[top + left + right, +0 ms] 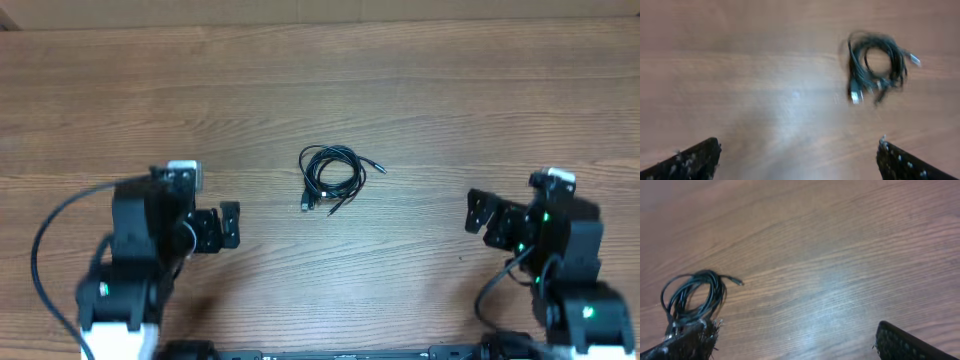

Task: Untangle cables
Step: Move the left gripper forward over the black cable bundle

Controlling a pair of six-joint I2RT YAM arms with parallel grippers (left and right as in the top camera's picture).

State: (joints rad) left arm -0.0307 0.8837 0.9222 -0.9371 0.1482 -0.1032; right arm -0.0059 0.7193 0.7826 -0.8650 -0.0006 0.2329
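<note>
Nearest, the left end effector point(230, 227) at 8 o'clock and the right end effector point(474, 213) at 4 o'clock both gape, holding nothing. Beyond, mid-worktop point(450, 110), the cables point(331, 178) lie coiled (one plug pokes toward 3 o'clock).

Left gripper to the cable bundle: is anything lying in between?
Nothing: only bare wooden table lies between the left gripper and the cable bundle, as the overhead and left wrist views show.
</note>
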